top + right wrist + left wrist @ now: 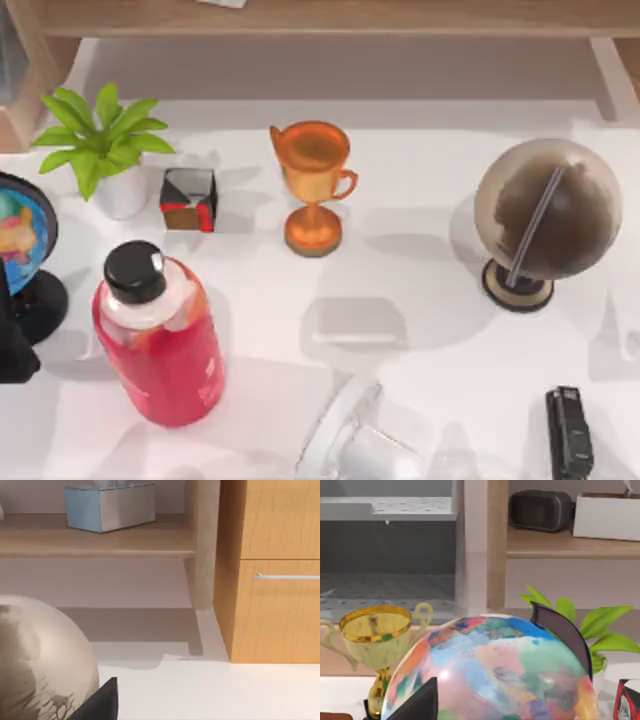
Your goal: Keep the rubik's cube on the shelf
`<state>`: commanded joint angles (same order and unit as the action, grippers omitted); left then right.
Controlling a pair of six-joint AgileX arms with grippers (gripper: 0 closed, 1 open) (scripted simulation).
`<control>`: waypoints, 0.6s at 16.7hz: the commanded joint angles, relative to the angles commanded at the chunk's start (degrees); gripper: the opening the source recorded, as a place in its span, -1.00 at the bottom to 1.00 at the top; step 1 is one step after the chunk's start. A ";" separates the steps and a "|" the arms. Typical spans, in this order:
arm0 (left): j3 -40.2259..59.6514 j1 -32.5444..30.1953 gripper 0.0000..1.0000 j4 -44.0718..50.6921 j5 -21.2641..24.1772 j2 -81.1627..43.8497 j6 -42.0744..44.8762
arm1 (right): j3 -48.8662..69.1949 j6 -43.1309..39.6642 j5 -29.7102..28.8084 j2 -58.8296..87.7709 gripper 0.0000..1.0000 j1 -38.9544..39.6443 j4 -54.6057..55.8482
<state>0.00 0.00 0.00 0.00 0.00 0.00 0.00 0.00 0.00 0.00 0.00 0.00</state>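
Shelf [400,15]: a light-brown wooden board along the far edge of the white tabletop [420,290], with a wooden side support at far left. The rubik's cube lies on the tabletop.

On the tabletop, far left: a potted plant [100,150], with the black, red and grey rubik's cube [188,198] just beside it on the right. An orange trophy [314,185] stands upright near the far centre. A brown globe [545,210] stands at the right, well apart from the trophy. A colourful globe [20,230] sits at the left edge, and a red bottle [165,340] with a black cap is near it, toward the near side.

Left gripper [417,702]: close in front of the colourful globe, facing the shelf. On that board sit a black case [540,510] and a white box [607,515]. Whether its jaws are open or closed cannot be told.

Right gripper [100,700]: beside the brown globe, facing the shelf, a blue tissue box [110,505] and a wooden drawer cabinet [275,570]. Jaw state cannot be told.
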 joint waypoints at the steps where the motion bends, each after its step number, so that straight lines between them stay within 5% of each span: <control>1: 0.00 0.00 1.00 0.00 0.00 0.00 0.00 | 0.00 0.00 0.00 0.00 1.00 0.00 0.00; 10: 0.00 0.00 1.00 0.00 0.00 0.00 0.00 | 12.11 -14.77 5.43 20.98 1.00 -5.01 16.13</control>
<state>0.00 0.00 0.00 0.00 0.00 0.00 12.11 -14.77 5.43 20.98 -5.01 16.13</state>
